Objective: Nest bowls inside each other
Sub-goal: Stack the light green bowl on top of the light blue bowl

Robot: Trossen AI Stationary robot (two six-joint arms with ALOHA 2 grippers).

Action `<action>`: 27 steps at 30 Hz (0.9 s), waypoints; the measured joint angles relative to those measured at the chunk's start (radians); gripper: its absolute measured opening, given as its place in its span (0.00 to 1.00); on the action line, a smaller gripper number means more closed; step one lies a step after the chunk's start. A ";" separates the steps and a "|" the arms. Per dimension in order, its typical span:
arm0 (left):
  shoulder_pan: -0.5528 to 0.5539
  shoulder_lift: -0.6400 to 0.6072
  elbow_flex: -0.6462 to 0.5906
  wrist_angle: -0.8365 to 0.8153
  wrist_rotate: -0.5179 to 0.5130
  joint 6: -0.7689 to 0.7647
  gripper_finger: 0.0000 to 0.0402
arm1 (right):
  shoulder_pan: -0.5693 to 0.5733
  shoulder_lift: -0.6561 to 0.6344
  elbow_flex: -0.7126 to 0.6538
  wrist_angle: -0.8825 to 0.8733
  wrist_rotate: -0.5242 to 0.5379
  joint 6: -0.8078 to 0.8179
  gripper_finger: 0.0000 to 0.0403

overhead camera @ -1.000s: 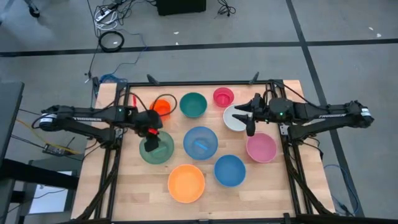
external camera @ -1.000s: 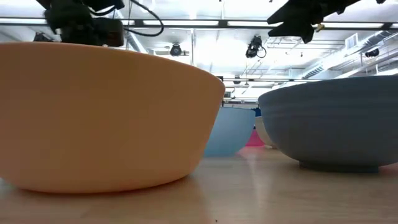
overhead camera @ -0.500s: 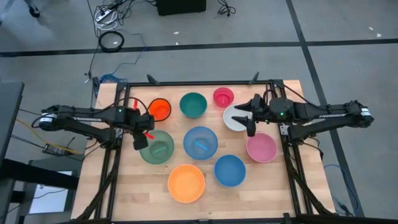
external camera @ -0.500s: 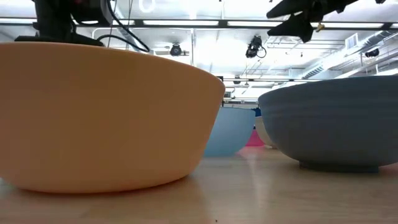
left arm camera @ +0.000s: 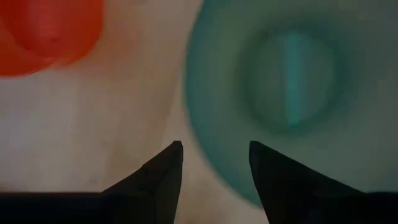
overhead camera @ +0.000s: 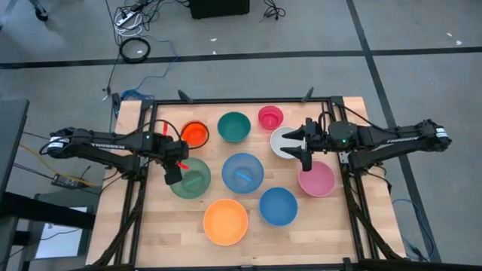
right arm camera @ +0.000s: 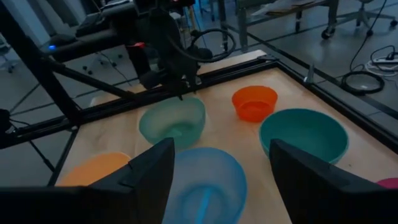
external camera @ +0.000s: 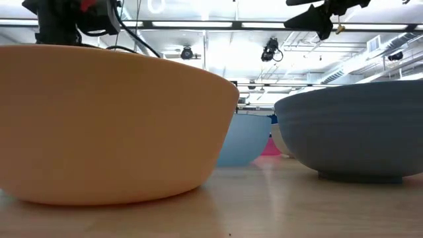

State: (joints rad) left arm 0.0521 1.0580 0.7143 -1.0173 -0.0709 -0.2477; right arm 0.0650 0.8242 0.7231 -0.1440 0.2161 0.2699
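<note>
Nine bowls sit upright on the wooden table (overhead camera: pixel 151 226). They are sage green (overhead camera: pixel 194 181), light blue (overhead camera: pixel 242 172), blue (overhead camera: pixel 278 206), orange (overhead camera: pixel 225 221), pink (overhead camera: pixel 316 178), white (overhead camera: pixel 282 143), teal (overhead camera: pixel 234 126), small orange-red (overhead camera: pixel 194 133) and small magenta (overhead camera: pixel 270 117). My left gripper (overhead camera: pixel 173 175) points steeply down, open, above the sage green bowl's left rim (left arm camera: pixel 199 155). That rim shows between its fingertips (left arm camera: pixel 213 152). My right gripper (overhead camera: pixel 299 148) hangs open and nearly level above the white bowl, facing the table's left (right arm camera: pixel 217 155).
The bowls stand close together across the table's middle, with narrow wood gaps between them. Bare wood lies at the near left and near right corners. A dark frame (overhead camera: pixel 241 100) runs along the table's edges. The orange bowl (external camera: pixel 112 125) and blue bowl (external camera: pixel 357 132) fill the low view.
My left gripper has tipped to point more steeply down. It has sunk from over the sage green bowl's inside toward that bowl's left rim. No bowl has moved.
</note>
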 joint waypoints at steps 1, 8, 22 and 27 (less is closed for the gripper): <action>0.000 0.000 0.000 0.005 0.005 -0.002 0.48 | 0.000 0.000 0.000 0.000 0.000 0.000 0.62; 0.000 0.026 0.000 0.005 0.004 -0.034 0.48 | 0.002 0.000 0.000 0.000 0.000 0.000 0.62; 0.000 0.030 -0.080 0.088 -0.027 -0.141 0.45 | 0.026 0.000 0.000 0.000 0.001 0.003 0.61; 0.000 0.030 -0.080 0.089 0.004 -0.154 0.28 | 0.026 0.000 0.000 0.000 0.001 0.003 0.61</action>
State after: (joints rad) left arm 0.0521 1.0878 0.6346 -0.9287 -0.0671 -0.4016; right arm 0.0910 0.8246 0.7231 -0.1436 0.2173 0.2726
